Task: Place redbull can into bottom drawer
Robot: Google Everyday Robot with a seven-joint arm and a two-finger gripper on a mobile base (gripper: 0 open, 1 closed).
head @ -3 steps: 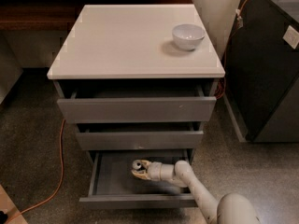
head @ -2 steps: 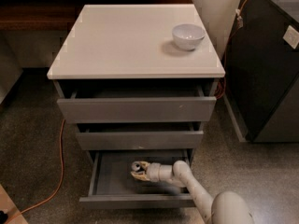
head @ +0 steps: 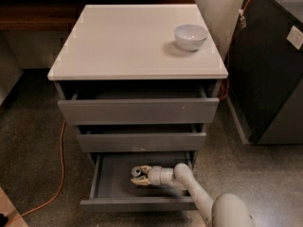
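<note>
Three grey drawers [head: 137, 110] are stacked beneath the white bench [head: 123, 46] on a speckled floor [head: 33, 141]. The bottom drawer [head: 137, 204] is pulled out; inside it, the claw [head: 140, 176] is placed about the redbull can [head: 136, 172], its grip not discernible.

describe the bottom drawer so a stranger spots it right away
Find the grey cabinet with the white top. Of its three stacked drawers, the bottom drawer is the lowest, by the floor. It is pulled furthest out, showing its grey inside, with the gripper in it.
</note>
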